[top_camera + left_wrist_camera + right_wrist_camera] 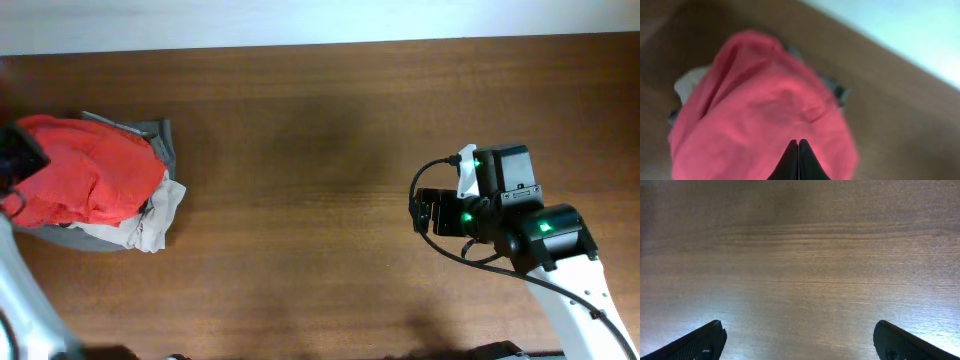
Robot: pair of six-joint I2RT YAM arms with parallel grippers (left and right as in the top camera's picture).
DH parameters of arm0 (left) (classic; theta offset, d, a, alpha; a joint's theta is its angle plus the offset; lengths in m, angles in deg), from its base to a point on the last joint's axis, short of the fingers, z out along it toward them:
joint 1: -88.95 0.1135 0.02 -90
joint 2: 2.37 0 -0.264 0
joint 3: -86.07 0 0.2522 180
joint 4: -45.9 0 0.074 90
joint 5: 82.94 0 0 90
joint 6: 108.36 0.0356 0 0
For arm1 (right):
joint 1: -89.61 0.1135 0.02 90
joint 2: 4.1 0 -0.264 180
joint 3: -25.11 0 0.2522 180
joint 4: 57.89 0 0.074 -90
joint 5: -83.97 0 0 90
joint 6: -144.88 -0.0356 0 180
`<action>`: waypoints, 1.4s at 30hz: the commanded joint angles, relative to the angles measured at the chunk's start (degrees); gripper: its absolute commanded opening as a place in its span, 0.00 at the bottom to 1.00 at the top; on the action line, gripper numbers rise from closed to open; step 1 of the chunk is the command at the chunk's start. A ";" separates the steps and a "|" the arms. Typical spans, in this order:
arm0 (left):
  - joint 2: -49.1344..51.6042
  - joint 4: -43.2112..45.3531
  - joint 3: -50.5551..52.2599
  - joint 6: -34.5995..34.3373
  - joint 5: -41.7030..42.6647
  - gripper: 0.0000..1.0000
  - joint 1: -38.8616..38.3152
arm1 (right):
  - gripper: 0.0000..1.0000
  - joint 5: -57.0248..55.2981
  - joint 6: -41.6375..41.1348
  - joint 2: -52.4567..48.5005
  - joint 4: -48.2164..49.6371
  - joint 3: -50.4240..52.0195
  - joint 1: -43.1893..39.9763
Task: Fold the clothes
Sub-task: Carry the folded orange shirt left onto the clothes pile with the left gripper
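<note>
One risk we see: the left gripper (798, 150) has its jaws together well above the shirt (85, 170), bunched on a grey-and-white pile (150, 215) at the table's (320, 120) left edge, so a lift may catch nothing, while the right gripper (797, 327) hangs jaws apart, well away.

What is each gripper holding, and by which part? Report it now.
The right gripper is open over the table, holding nothing. The left gripper is shut above the crumpled red shirt, holding nothing.
</note>
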 commanded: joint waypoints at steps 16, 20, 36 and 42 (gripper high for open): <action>27.87 -1.53 -1.18 -2.62 -10.60 0.01 -1.33 | 0.99 -0.72 -0.48 0.09 0.07 -1.14 -0.04; 22.01 -5.55 -4.94 -2.58 -7.41 0.06 -2.08 | 0.99 -0.72 1.49 0.50 2.56 -2.34 -0.04; -12.90 -18.69 -9.90 17.51 0.04 0.36 -19.96 | 0.99 -0.70 6.19 6.69 2.08 -19.65 -0.04; -18.82 -19.76 -9.90 19.63 0.04 0.99 -26.16 | 0.99 -0.74 6.21 9.31 1.73 -19.65 -0.04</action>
